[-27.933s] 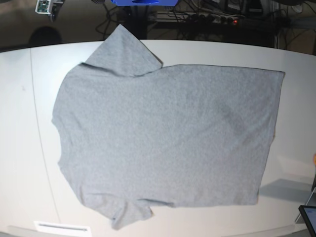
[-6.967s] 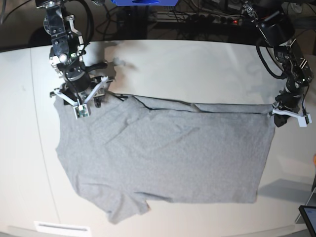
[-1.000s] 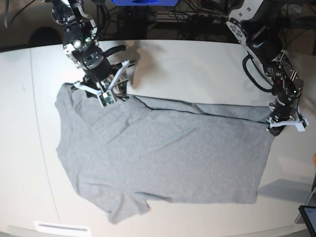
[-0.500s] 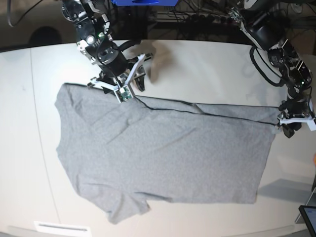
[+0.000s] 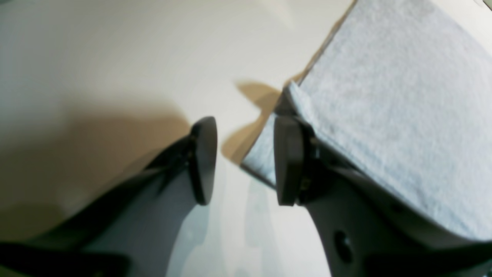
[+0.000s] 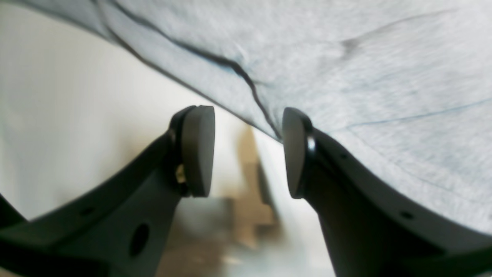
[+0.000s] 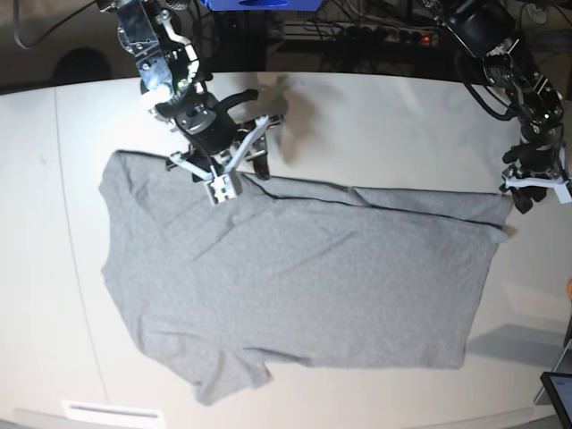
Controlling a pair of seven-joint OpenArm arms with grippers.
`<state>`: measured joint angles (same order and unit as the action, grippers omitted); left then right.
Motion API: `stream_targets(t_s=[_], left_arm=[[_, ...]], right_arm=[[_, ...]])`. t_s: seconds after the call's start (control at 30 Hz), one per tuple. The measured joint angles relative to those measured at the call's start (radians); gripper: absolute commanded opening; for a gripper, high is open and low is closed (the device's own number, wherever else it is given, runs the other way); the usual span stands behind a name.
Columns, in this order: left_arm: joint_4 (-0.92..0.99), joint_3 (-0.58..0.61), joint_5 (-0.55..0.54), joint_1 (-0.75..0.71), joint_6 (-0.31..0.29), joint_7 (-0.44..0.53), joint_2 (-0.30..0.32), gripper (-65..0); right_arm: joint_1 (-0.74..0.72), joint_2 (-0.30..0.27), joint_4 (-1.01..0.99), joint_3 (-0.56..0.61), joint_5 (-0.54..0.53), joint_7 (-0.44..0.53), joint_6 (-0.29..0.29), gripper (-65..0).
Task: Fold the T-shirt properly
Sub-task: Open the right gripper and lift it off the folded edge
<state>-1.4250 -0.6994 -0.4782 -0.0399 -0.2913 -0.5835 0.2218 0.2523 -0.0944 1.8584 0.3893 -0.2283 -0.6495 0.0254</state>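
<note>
The grey T-shirt (image 7: 295, 277) lies flat on the white table (image 7: 384, 116), plain side up, with its far side folded over into a straight edge. My right gripper (image 7: 257, 143) is open and empty just off that folded edge near the sleeve end. In the right wrist view (image 6: 246, 154) its jaws stand apart below a dark crease in the shirt (image 6: 346, 57). My left gripper (image 7: 527, 198) is open and empty just past the hem corner. In the left wrist view (image 5: 244, 161) the shirt corner (image 5: 384, 96) lies behind one finger (image 5: 286, 161).
A dark tablet-like device (image 7: 559, 393) sits at the table's near right corner. A white label strip (image 7: 112, 411) lies at the near left edge. Cables and a power strip (image 7: 402, 36) run behind the far edge.
My left gripper has moved out and down to near the hem corner. My right gripper has moved out and down to near the folded edge. The shirt's far side has been folded over.
</note>
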Motion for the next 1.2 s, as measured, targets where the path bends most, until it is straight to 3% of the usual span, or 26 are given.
stream_targets(t_s=[0.13,0.27,0.63,1.2], left_arm=[[-0.003,-0.036,0.007,-0.014,-0.014,0.001,0.010,-40.5],[-0.005,-0.040,0.006,-0.008,-0.050,0.001,0.005,-40.5],[-0.003,-0.042,0.007,-0.011,-0.042,0.001,0.006,-40.5],[-0.003,-0.042,0.007,-0.011,-0.042,0.001,0.006,-40.5]], right_arm=[[0.003,-0.021,-0.003,-0.132,-0.198,0.004,0.020,-37.1],[0.003,-0.011,-0.003,-0.150,-0.323,0.003,0.016,-37.1],[0.007,0.009,-0.095,-0.223,-0.490,0.004,0.019,-37.1],[-0.008,0.007,-0.126,-0.221,-0.525,0.004,0.018,-37.1]])
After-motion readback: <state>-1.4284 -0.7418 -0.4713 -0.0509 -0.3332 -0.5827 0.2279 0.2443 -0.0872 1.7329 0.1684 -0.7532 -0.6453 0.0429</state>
